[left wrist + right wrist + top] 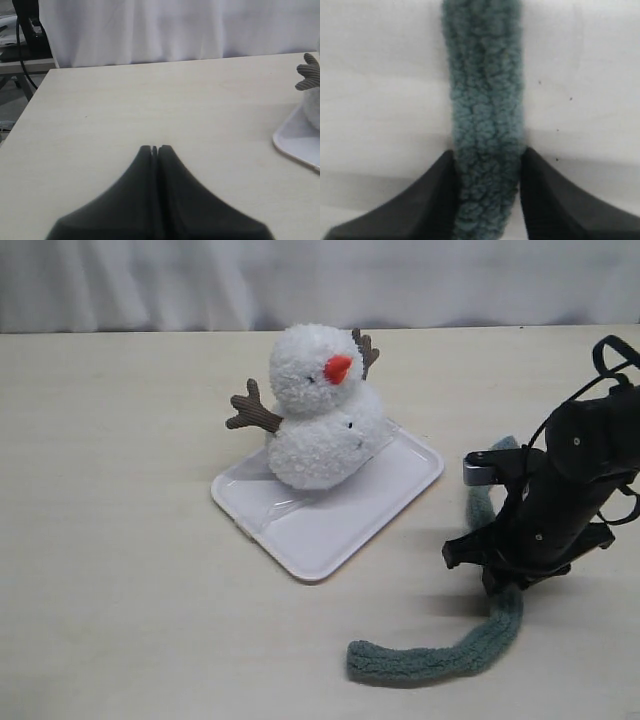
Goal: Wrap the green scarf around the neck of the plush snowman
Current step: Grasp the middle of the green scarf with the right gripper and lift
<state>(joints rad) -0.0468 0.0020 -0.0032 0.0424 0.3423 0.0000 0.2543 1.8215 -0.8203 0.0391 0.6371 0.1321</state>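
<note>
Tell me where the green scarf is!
In the exterior view, the green scarf lies on the table, right of the tray, with the right pincer pinching it.

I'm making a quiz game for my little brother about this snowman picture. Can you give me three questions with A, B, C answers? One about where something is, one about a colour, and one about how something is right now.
1. Where does the fluffy white plush snowman sit?
A) on the flat white plastic tray
B) on the bare table
C) inside a box

2. What colour is the snowman's cone nose?
A) blue
B) orange
C) black

3. How is the black left gripper right now?
A) wide open
B) shut, holding nothing
C) holding the snowman

Answers:
1 A, because the tray lies right under the snowman's body.
2 B, because the nose shows orange against the white head.
3 B, because in the left wrist view its jaws meet with no gap and nothing is between them.
</note>
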